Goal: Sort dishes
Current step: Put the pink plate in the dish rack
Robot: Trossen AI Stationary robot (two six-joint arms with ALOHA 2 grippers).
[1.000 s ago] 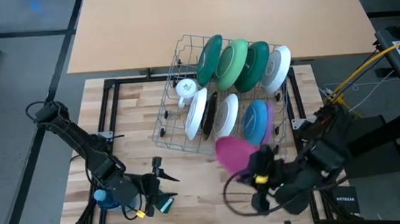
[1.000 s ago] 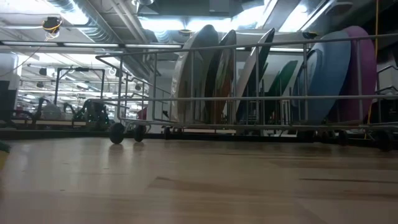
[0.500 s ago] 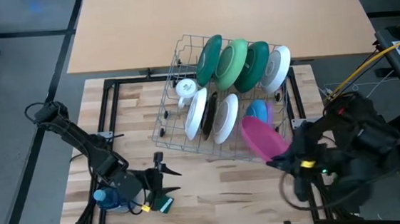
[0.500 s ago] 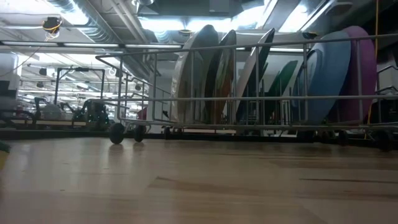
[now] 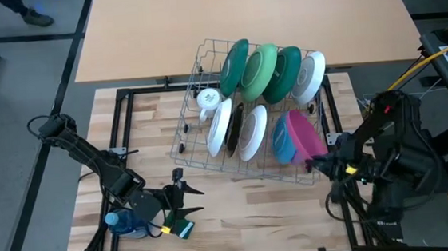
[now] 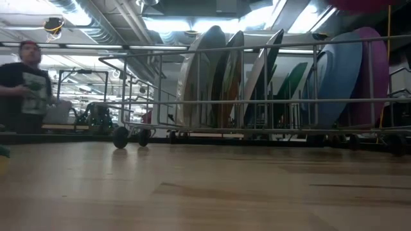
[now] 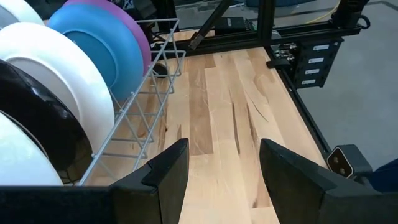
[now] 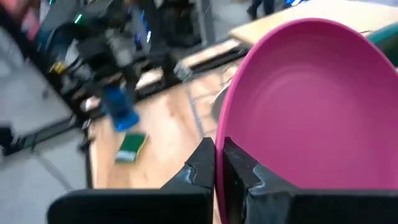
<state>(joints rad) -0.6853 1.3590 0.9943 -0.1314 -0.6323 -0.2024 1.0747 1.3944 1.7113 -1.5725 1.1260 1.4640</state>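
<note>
A wire dish rack (image 5: 195,80) stands mid-table with dishes on edge in it: dark green (image 5: 235,64), light green (image 5: 261,70), white (image 5: 310,75), and in the near row white (image 5: 221,126), dark (image 5: 235,128), white (image 5: 254,131) and blue (image 5: 286,135). My right gripper (image 5: 317,165) is shut on a magenta plate (image 5: 306,135) above the rack's near right end. In the low view only that plate's edge (image 6: 359,5) shows, above the rack's top wire. My left gripper (image 5: 183,199) stands open at the near left, touching nothing; its wrist view shows the gap (image 7: 224,180). My right gripper pinches the magenta plate's rim (image 8: 219,149) between its two fingers (image 8: 202,167), one on the hollow face and one on the back. It comes at the plate from the table's near right side, slanting a little down. The plate stands tilted on edge, lifted clear above the rack.
A white mug (image 5: 208,99) sits in the rack's left end. A green sponge (image 5: 186,229) and a blue bottle (image 5: 119,223) lie near the front edge by my left gripper. A person (image 6: 26,83) stands in the room beyond the table.
My right gripper has carried the magenta plate from near the table's front edge toward the right and far side, up to the rack's near right end. The plate has turned from lying rather flat to standing on edge next to the blue plate.
</note>
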